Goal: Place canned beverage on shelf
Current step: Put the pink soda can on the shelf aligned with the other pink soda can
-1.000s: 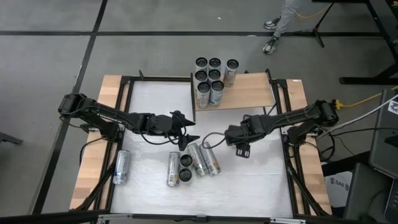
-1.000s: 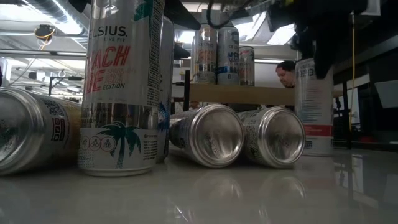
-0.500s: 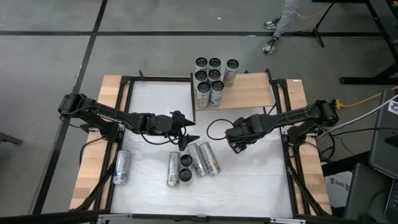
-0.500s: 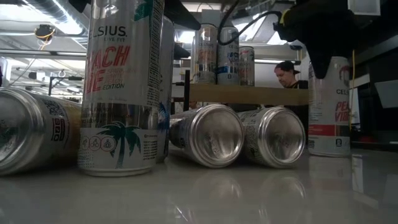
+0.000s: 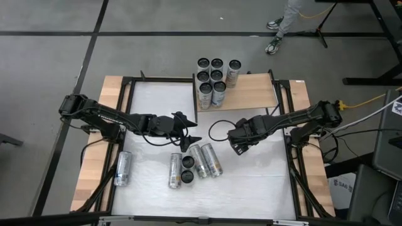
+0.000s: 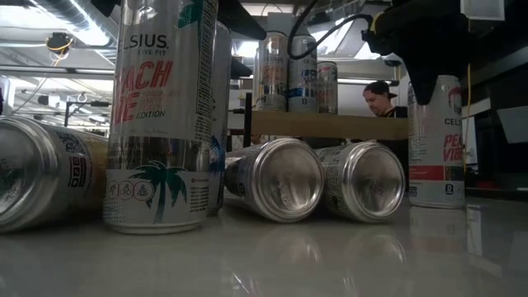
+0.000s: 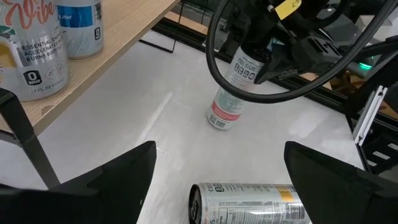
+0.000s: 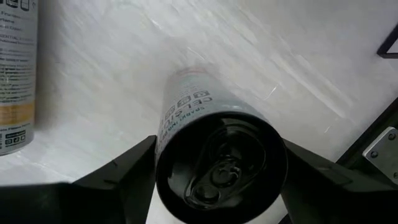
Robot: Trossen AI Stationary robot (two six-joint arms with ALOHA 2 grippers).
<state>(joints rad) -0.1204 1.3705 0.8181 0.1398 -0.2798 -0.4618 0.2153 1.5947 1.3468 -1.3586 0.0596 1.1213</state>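
- Lately shifted: right gripper [image 5: 241,142], moved a little compared with a second ago, taking the canned beverage [image 7: 222,112] along.
- Now positioned over the can's top; clamped or merely astride it: cannot tell.
- Can location: upright, base on or just above the white table [image 5: 264,182], near the shelf's front edge, not yet on the board.
- Left gripper [image 5: 188,139]: unchanged, spread wide, empty, waiting mid-table.
- Other upright cans [image 5: 212,78] crowded at the shelf's left end; right portion bare.
- Meaning for the task: pick-up stage only; lift and transfer onto the bare portion judged outstanding.
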